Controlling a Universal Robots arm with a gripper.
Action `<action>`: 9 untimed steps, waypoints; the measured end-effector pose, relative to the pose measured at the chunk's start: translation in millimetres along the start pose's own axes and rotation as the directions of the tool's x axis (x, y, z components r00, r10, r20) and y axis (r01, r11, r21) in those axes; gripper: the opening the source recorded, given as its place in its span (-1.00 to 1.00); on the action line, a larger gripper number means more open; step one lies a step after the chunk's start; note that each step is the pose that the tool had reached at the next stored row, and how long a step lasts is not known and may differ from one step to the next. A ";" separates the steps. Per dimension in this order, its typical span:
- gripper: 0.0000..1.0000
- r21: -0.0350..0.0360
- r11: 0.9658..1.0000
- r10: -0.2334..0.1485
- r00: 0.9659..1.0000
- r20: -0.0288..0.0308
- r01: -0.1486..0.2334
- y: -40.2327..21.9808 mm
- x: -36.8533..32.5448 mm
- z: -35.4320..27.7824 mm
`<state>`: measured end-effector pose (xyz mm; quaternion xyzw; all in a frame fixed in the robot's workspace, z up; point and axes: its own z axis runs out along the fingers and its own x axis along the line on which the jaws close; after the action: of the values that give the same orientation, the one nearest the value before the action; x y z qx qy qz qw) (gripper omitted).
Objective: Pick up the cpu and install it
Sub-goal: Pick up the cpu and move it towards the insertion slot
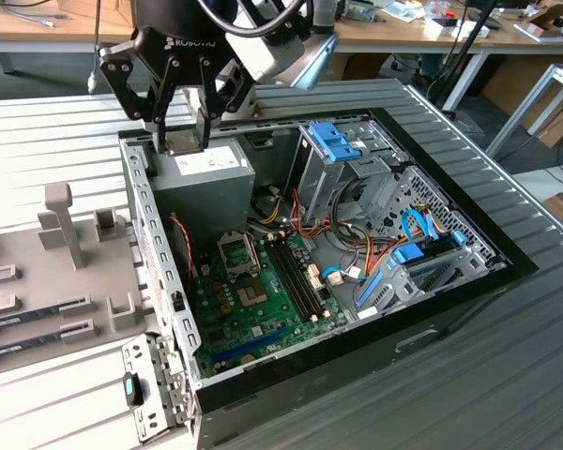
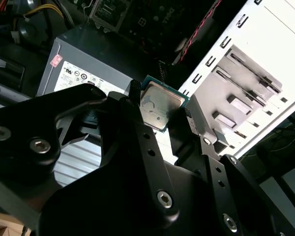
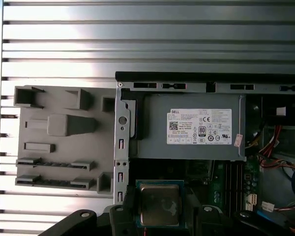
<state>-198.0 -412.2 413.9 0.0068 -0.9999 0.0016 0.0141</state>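
My gripper (image 1: 181,141) is shut on the cpu (image 1: 184,144), a thin square chip with a silvery top and green rim. It hangs over the back corner of the open computer case (image 1: 507,267), above the grey power supply (image 1: 202,183). In both wrist views the cpu (image 2: 160,104) (image 3: 160,205) sits flat between the two black fingers (image 2: 134,91), pinched at its edges. The bare cpu socket (image 1: 236,251) lies on the green motherboard (image 1: 263,305), below the power supply and apart from the gripper.
A grey fixture tray (image 1: 56,272) with upright blocks and slots lies at the exterior view's left of the case. Drive cages (image 1: 342,155), blue brackets and cable bundles (image 1: 357,253) crowd the case's right half. Black memory slots (image 1: 296,277) run beside the socket.
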 end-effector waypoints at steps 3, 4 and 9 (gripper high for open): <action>-0.05 0.000 1.000 0.000 1.000 0.000 0.000 -0.8 -4.5 0.3; -0.05 0.000 1.000 0.000 1.000 0.000 0.000 -1.0 -5.4 0.4; -0.05 0.000 1.000 0.000 1.000 0.000 0.000 -2.1 -11.2 0.7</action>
<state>-186.8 -414.2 412.9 0.0068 -0.9999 0.0016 0.0142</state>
